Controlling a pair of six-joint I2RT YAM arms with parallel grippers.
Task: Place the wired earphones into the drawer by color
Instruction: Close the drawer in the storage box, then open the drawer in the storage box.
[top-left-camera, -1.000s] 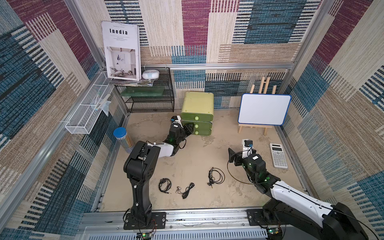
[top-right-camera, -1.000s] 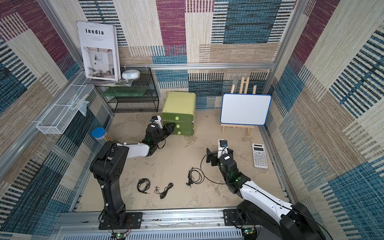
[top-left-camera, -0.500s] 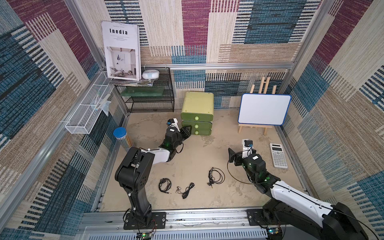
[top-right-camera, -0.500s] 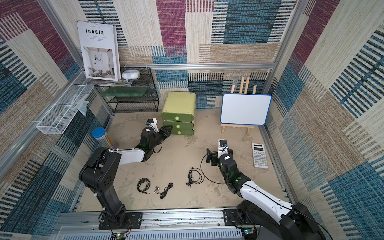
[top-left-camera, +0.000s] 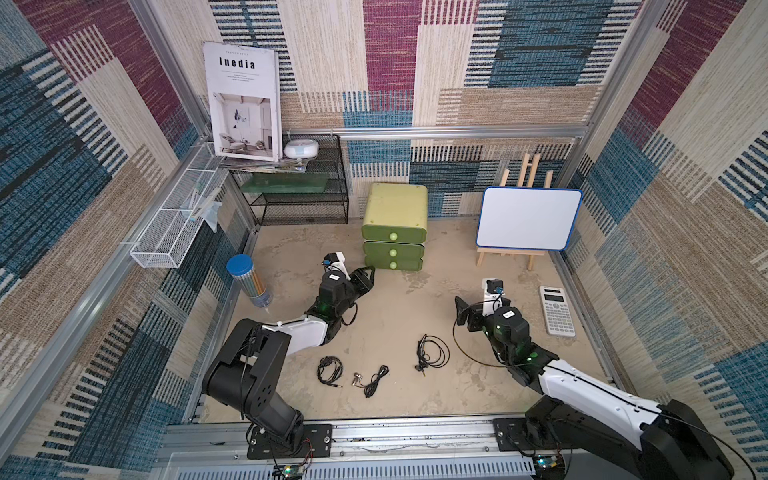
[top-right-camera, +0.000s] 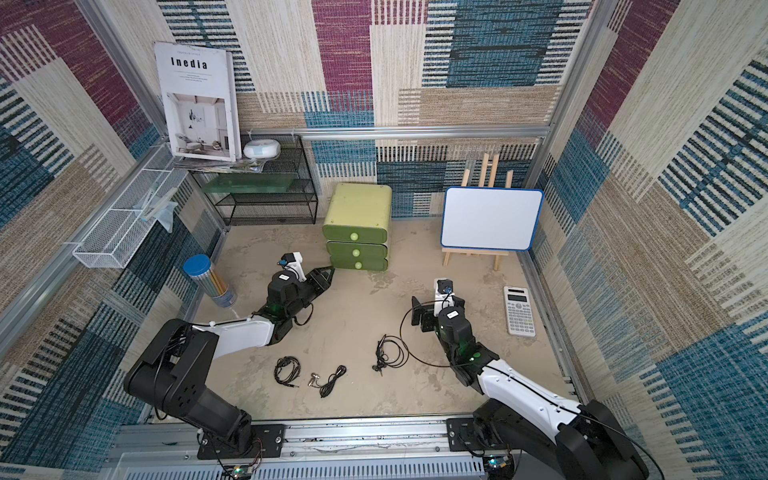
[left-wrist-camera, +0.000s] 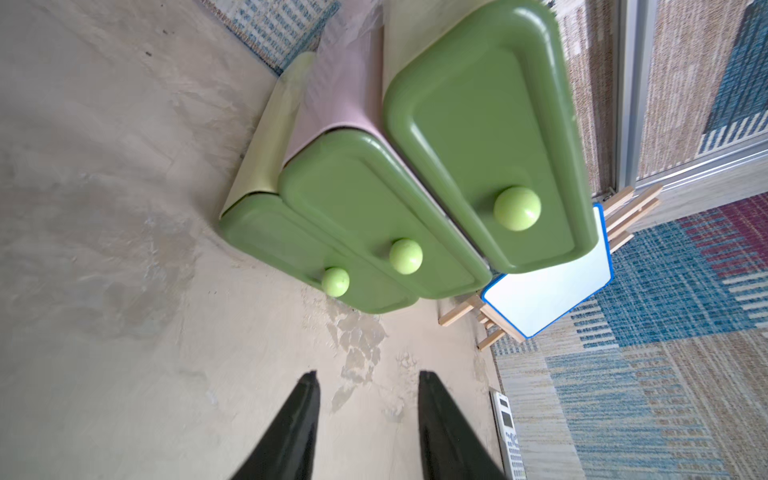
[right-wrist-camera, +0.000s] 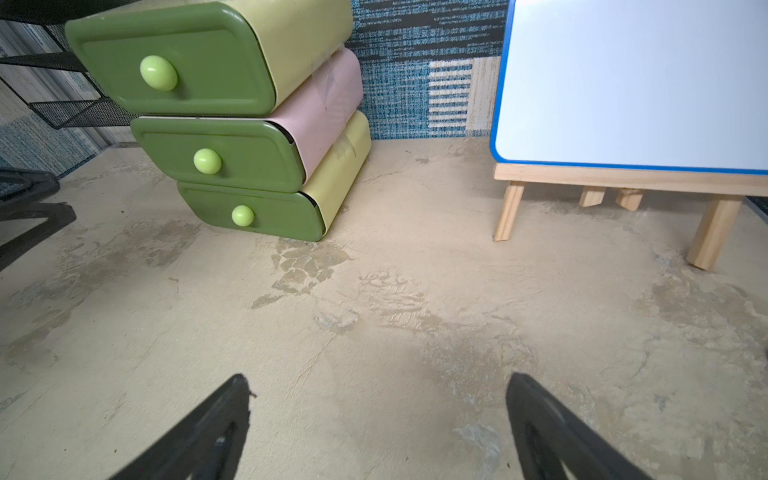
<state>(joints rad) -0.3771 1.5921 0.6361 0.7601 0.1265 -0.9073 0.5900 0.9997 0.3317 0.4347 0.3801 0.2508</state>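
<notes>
Three dark bundles of wired earphones lie on the sandy floor in both top views: one coil (top-left-camera: 330, 370), one with metal ends (top-left-camera: 376, 380) and a looser loop (top-left-camera: 432, 355). The green drawer stack (top-left-camera: 394, 232) stands at the back, its three drawers with light knobs (left-wrist-camera: 405, 255) looking pushed in. My left gripper (top-left-camera: 368, 274) hovers low just left of the stack's bottom drawer, open, with only bare floor between its fingers (left-wrist-camera: 307, 399). My right gripper (top-left-camera: 459, 309) is to the right of the loose loop, wide open and empty (right-wrist-camera: 376, 380).
A whiteboard on a wooden easel (top-left-camera: 528, 218) stands at the back right, with a calculator (top-left-camera: 557, 309) on the floor in front of it. A blue-lidded pencil tube (top-left-camera: 245, 278), a black wire shelf (top-left-camera: 299, 195) and a white wire basket (top-left-camera: 166, 237) line the left side.
My left gripper has drawn back from the drawer stack towards the front, and its jaws have spread wider. The right arm and the earphones have not moved.
</notes>
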